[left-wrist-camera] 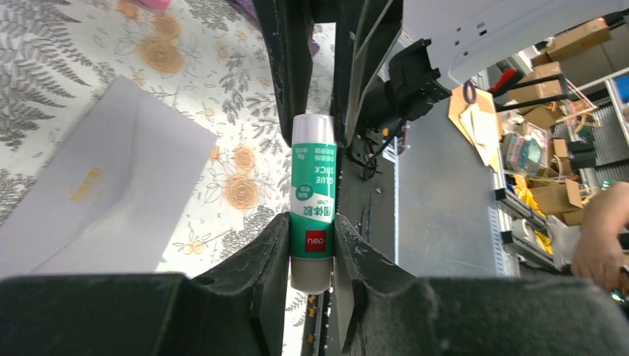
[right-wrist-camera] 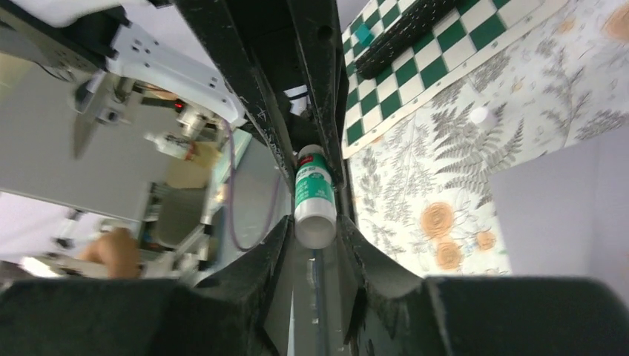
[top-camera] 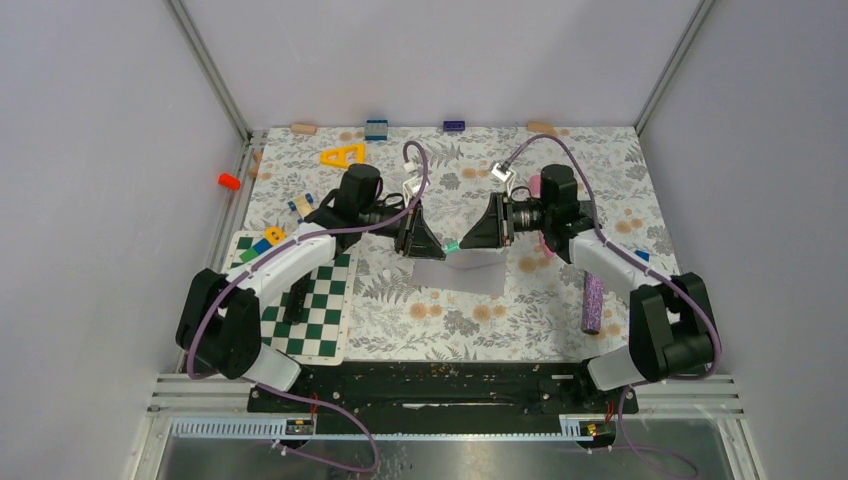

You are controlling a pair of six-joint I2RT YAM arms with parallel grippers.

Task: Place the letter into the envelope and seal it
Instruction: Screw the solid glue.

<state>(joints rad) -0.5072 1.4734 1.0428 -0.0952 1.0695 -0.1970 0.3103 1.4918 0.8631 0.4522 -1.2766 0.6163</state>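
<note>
A green and white glue stick point(top-camera: 452, 245) is held level between my two grippers above the table. My left gripper point(top-camera: 438, 250) is shut on its green end; in the left wrist view the stick point(left-wrist-camera: 313, 200) sits clamped between my fingers point(left-wrist-camera: 312, 241). My right gripper point(top-camera: 466, 243) is shut on its white cap end point(right-wrist-camera: 314, 215), as the right wrist view point(right-wrist-camera: 315, 231) shows. The grey envelope point(top-camera: 462, 272) lies flat just below the stick, flap side up point(left-wrist-camera: 104, 200), and also shows in the right wrist view point(right-wrist-camera: 564, 200). The tan letter is not in view.
A green and white chessboard mat point(top-camera: 310, 300) lies at the left with a dark bar on it. A purple glitter cylinder point(top-camera: 592, 303) lies at the right. A yellow triangle point(top-camera: 343, 155) and small blocks point(top-camera: 376, 128) sit toward the back.
</note>
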